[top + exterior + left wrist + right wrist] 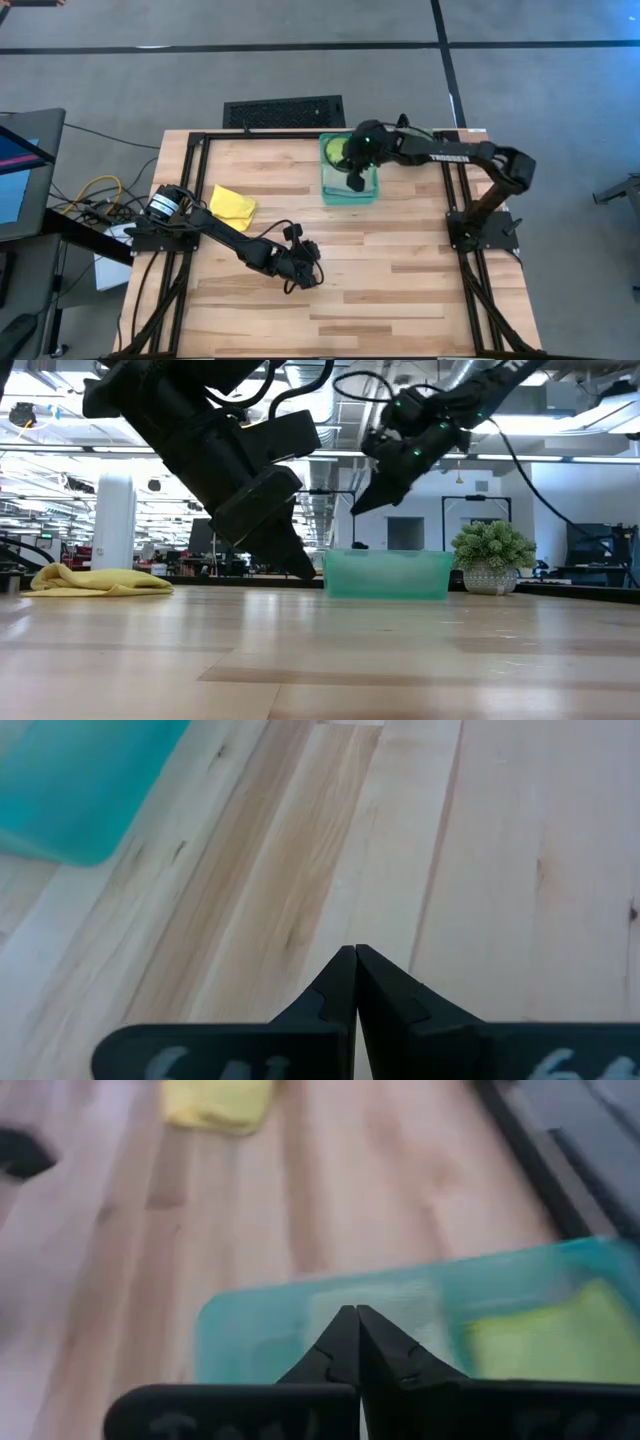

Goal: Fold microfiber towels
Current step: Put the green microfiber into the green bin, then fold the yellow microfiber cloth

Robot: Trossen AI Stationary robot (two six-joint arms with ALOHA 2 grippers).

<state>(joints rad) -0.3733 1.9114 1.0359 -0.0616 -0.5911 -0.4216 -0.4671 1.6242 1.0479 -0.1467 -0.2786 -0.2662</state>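
Right hand pressed together above teal bin, lime towel inside, yellow towel well apart.

The right arm hides most of the bin's towels, perhaps 2.

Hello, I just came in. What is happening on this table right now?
A two-armed robot is working with towels. The right gripper hangs over the teal bin at the far edge of the table, its fingers shut with nothing visibly held; a lime green towel lies inside the bin. The left gripper waits shut above bare wood near the table's middle. A yellow towel lies crumpled on the left side.
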